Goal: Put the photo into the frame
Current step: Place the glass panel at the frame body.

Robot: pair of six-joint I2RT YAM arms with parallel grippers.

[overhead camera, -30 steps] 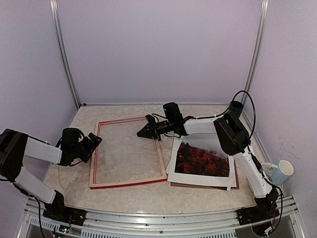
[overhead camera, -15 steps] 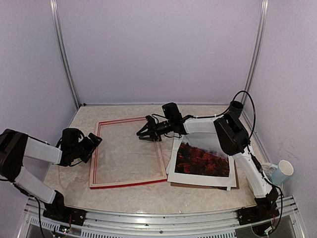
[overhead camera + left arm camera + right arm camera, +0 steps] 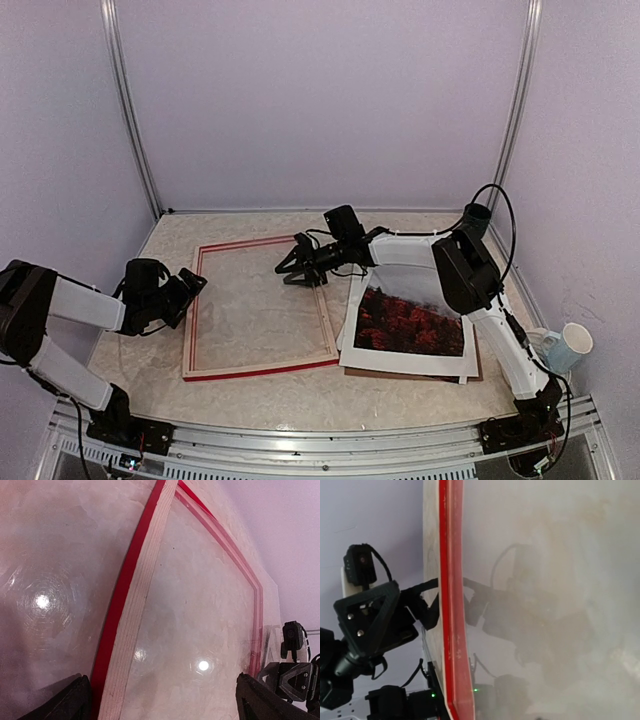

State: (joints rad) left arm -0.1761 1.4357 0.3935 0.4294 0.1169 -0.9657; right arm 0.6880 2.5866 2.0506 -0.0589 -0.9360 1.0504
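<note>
The red frame (image 3: 258, 369) lies flat on the left half of the table, with a shiny pane inside it. The photo (image 3: 410, 325) of red trees lies flat to its right. My left gripper (image 3: 190, 285) is open and empty at the frame's left rail. In the left wrist view the rail (image 3: 132, 615) runs between its spread fingers (image 3: 65, 700). My right gripper (image 3: 290, 268) is open and empty, low over the frame's far right corner. The right wrist view looks across the pane to the red left rail (image 3: 452, 605); its own fingers do not show there.
The photo rests on a white sheet (image 3: 400, 362), which lies on a brown panel (image 3: 410, 375). A pale mug (image 3: 570, 346) stands at the table's right edge. Walls close the back and both sides. The left arm (image 3: 370, 620) shows behind the frame in the right wrist view.
My right gripper has gone from shut to open over the frame's far right corner and shifted slightly. The left arm, frame and photo have not moved.
</note>
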